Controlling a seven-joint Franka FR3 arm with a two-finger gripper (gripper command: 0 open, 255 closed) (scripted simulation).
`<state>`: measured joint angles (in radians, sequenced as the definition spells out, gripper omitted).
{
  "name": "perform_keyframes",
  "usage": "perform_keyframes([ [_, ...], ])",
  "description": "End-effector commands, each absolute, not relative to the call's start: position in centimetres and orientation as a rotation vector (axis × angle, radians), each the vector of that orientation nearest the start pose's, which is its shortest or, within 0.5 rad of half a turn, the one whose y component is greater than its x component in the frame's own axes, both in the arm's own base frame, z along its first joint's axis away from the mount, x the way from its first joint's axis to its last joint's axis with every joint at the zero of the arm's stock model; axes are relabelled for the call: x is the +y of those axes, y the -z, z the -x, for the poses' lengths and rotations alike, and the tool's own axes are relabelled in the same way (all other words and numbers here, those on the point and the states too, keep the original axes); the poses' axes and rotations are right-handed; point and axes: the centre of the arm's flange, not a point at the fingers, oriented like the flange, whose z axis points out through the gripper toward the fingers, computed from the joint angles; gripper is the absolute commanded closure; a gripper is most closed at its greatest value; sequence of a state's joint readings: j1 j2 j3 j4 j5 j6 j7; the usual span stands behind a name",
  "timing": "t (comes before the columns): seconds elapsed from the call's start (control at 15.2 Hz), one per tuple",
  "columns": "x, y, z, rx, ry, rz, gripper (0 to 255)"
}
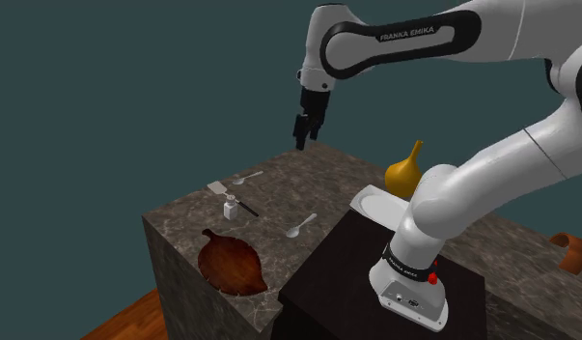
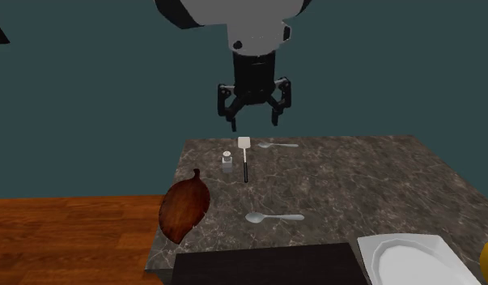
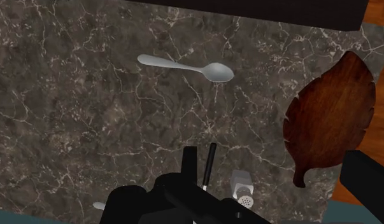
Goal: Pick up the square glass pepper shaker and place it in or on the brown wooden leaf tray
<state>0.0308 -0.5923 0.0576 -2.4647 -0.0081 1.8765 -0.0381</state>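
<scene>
Status: gripper point(image 2: 254, 120) hangs above surface point(image 2: 355, 186), fingers point(image 2: 234, 119) apart, empty. Pepper shaker point(image 2: 227, 160) upright, ungrasped. Second exterior view: leaf tray point(image 2: 185, 209) at shaker's 7 o'clock, bare. Pick and place both pending.

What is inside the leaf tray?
Nothing: the leaf tray shows bare brown wood, with no part covered. The shaker stands apart on the counter.

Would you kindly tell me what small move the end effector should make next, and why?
Probably lower the open end effector toward the pepper shaker, shifting slightly to the second exterior view's left: it hangs above the counter, and the shaker stands untouched beside the spatula.
</scene>
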Motion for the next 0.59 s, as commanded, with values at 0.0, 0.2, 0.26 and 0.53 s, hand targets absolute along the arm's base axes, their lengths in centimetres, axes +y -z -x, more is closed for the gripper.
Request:
perform_keyframes([
  [0.0,3.8,-48.1,-38.4,-0.203,0.022,3.173,0],
  [0.2,4.5,-45.1,-40.7,-0.224,0.036,3.170,0],
  [0.26,4.7,-44.1,-41.5,-0.231,0.040,3.169,0],
  [0.53,5.7,-40.1,-44.7,-0.258,0.059,3.164,0],
])
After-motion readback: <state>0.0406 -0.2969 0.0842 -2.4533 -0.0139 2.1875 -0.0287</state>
